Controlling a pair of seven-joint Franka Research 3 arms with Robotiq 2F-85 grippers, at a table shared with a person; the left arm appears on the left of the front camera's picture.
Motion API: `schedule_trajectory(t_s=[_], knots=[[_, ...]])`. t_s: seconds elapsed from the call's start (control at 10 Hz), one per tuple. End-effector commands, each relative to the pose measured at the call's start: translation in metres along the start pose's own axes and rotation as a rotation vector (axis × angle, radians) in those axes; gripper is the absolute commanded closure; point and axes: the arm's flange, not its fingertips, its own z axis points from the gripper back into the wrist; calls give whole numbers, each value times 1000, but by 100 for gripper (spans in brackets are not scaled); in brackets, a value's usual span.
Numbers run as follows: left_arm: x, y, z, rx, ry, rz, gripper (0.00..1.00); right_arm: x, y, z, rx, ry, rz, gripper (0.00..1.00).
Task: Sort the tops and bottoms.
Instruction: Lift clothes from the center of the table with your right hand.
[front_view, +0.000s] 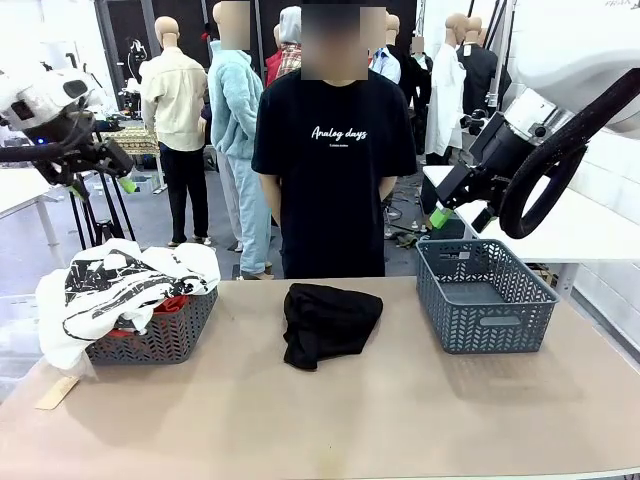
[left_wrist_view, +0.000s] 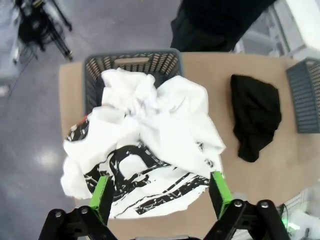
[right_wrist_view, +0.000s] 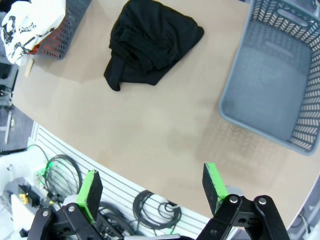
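Black bottoms (front_view: 328, 324) lie crumpled mid-table, tops (front_view: 120, 285) heaped in the nine-o'clock basket (front_view: 165, 338).
Both grippers (left_wrist_view: 159, 196) (right_wrist_view: 152, 189) hang spread, empty; I'd pinch a thick fold, lifting toward the three-o'clock basket (front_view: 484, 296).

Red top (front_view: 172, 303) mostly buried (under white)

the left arm enters high from the left, its left gripper (front_view: 128, 183) raised well above the table, tilted downward, its green-padded fingers (left_wrist_view: 101, 196) spread wide with nothing between them. the right arm reaches in from the upper right, a black cable looped along it, and its right gripper (front_view: 440, 216) also hangs high, jaws spread and empty, fingers (right_wrist_view: 90, 190) pointing down.
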Motion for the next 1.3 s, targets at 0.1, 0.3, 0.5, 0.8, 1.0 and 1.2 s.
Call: schedule_trajectory(t_s=[0.1,0.3,0.5,0.8,1.0,1.2], knots=[[-63,-20,51,-44,-200,-244,0,-3,0,-1,-5,5,-1,0],[-82,-17,64,-7,-222,-247,0,-3,0,-1,-5,5,-1,0],[-94,-31,68,-29,-202,-338,0,-3,0,-1,-5,5,-1,0],[-94,-34,72,-22,-195,-310,0,-3,0,-1,-5,5,-1,0],[-94,-34,72,-22,-195,-310,0,-3,0,-1,-5,5,-1,0],[-94,-34,72,-22,-195,-310,0,1,13,5,-71,-79,99,0]])
